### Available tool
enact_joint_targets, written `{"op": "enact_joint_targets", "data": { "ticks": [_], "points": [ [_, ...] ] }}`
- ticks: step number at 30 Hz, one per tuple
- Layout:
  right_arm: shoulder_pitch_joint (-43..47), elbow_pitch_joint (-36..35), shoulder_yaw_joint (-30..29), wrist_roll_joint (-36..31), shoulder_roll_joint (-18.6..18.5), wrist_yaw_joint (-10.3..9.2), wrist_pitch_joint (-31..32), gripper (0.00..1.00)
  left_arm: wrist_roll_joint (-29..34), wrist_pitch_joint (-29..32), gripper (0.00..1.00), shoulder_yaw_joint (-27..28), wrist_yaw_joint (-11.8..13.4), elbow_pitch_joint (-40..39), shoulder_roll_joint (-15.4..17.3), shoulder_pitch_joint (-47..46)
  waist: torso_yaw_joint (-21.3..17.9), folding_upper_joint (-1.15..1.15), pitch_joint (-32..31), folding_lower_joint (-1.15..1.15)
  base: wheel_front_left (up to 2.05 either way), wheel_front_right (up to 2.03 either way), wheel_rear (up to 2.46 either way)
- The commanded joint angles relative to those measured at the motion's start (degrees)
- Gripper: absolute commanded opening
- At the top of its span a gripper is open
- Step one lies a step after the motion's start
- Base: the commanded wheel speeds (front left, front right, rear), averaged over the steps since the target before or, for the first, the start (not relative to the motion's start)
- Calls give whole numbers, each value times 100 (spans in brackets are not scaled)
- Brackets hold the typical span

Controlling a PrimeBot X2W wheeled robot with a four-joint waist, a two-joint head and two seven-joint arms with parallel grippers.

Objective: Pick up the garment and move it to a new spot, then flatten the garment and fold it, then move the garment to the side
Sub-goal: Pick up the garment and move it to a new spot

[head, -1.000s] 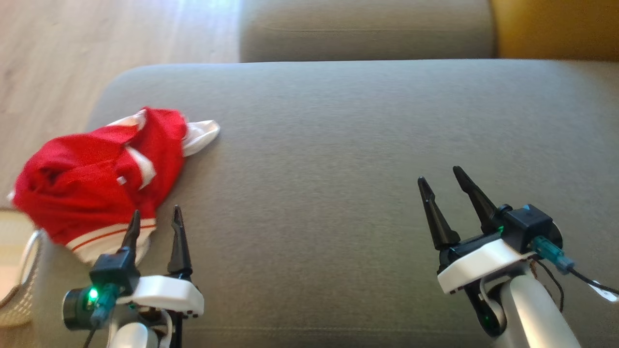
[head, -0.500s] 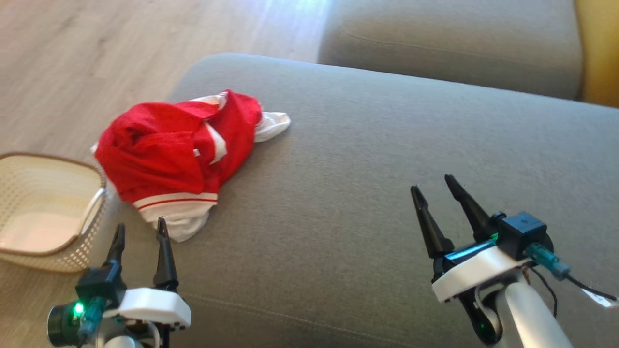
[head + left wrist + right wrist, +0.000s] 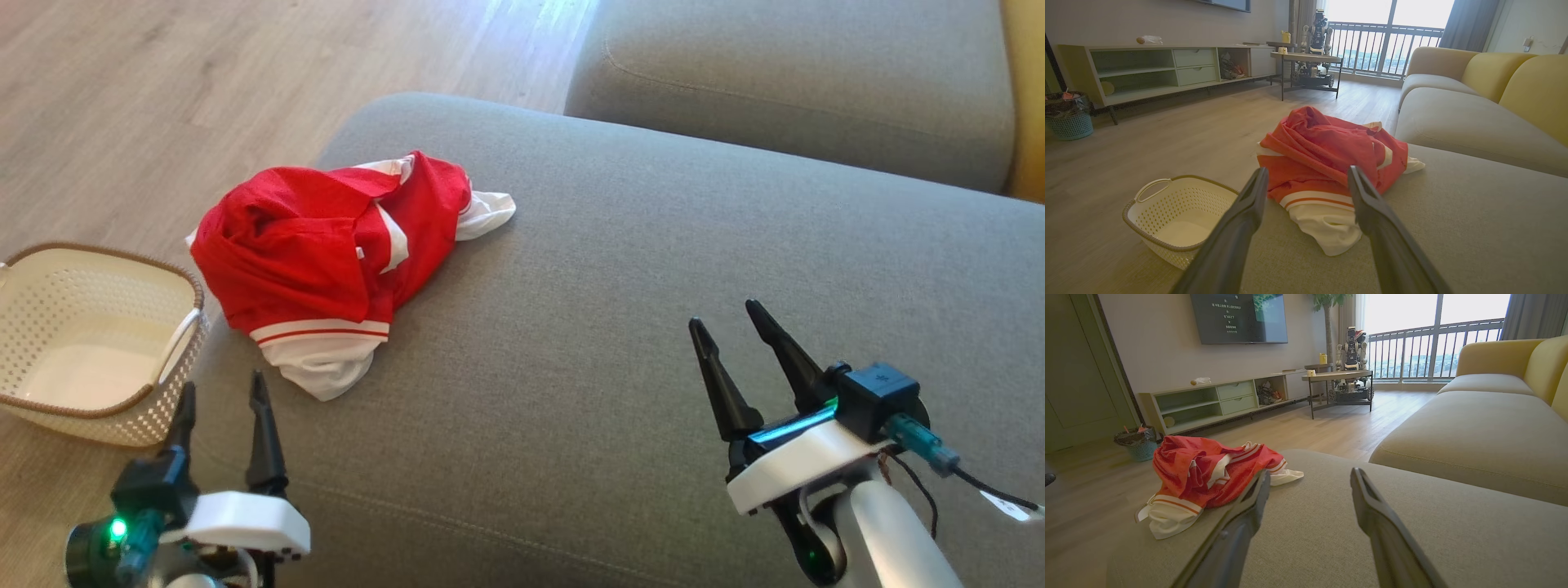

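Grey sofa seat (image 3: 620,343) fills most of the head view, with pale wood floor (image 3: 163,98) at upper left.

Lower left: left gripper (image 3: 223,380), fingers spread and empty. Its tips stop just short of the garment (image 3: 310,253), and its wrist is cut off by the bottom edge.

Lower right: right gripper (image 3: 722,312), also spread and empty. It sits over bare cushion, well apart from the cloth.

The garment lies left of centre, at the cushion's end. It is a crumpled red heap with white bands, a thin red stripe and a white piece poking out at upper right. Neck and sleeves cannot be told apart in the folds.

Far left: cream perforated basket (image 3: 106,249) on the floor, cropped by the frame edge.

The wrist views add the room: wall TV (image 3: 1237,316), low cabinet (image 3: 1167,69), side table (image 3: 1310,57), balcony rail (image 3: 1372,45) and yellow backrests (image 3: 1535,90).
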Motion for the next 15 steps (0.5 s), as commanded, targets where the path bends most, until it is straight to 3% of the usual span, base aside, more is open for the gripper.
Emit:
{"op": "enact_joint_targets", "data": {
  "ticks": [1,9,15],
  "points": [
    [-153,-160,117,94,-33,-1,-54,100,34,-71,100,228,28,-245,-3,-164,-27,0,19,0,0,0,0],
    [-312,-298,68,58,-33,-1,-54,100,-128,-71,100,601,-75,-325,86,-349,-275,0,418,0,0,0,0],
    [-492,-492,13,-198,-33,-1,-54,100,-328,92,100,921,-261,47,586,-1008,-519,0,945,0,0,0,0]
  ]
}}
